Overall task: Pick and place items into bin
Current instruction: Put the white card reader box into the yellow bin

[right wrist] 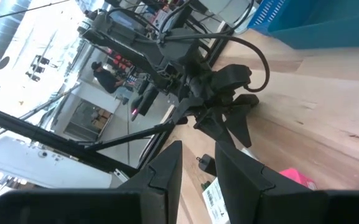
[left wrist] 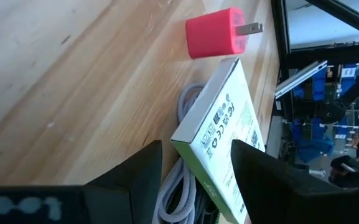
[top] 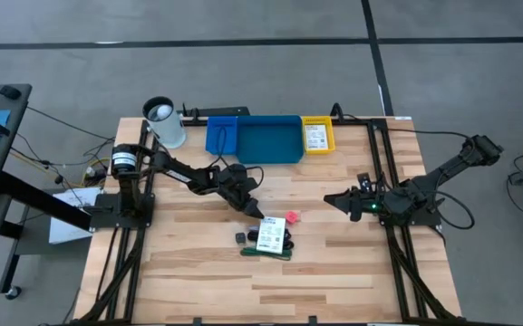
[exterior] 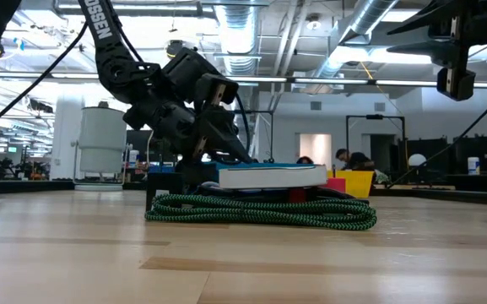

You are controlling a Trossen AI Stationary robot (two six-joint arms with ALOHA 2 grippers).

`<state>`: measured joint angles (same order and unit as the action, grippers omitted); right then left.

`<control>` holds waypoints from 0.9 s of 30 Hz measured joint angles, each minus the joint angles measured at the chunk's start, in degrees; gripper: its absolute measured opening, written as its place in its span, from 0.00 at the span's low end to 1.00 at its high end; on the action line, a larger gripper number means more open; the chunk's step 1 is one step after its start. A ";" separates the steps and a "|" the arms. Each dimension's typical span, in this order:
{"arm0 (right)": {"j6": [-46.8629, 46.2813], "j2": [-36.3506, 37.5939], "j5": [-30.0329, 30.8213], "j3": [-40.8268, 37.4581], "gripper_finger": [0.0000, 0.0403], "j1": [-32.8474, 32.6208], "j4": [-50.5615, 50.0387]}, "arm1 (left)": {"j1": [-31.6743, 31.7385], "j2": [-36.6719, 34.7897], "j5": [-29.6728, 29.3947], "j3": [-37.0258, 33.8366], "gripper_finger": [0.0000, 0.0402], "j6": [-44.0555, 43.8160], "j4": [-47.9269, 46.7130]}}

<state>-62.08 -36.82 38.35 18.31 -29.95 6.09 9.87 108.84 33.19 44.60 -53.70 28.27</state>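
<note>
The left gripper [top: 254, 210] hangs low over the table, jaws parted and empty, nose aimed at four o'clock toward the pile just beside it. That pile sits at the table's middle: a white box with green print [top: 271, 234] lying on a coiled green cable [exterior: 260, 211], a black block [top: 241, 237] at its nine o'clock, and a pink-red plug cube [top: 292, 216] at its one o'clock. To do this well, I'd say the jaws should straddle the box's narrow edge squarely, clear of the cable beneath. The blue bin [top: 270, 140] waits at twelve o'clock. The right gripper [top: 334, 200] idles at three o'clock, fingers narrowly parted, holding nothing.
</note>
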 joint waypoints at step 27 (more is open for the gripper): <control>-0.06 0.00 0.00 0.00 0.23 0.00 0.00 | -0.15 0.11 -0.04 -0.09 0.45 1.19 0.72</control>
<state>-62.14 -36.82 38.35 18.31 -29.95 6.09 9.72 108.95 33.14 44.51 -52.51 28.99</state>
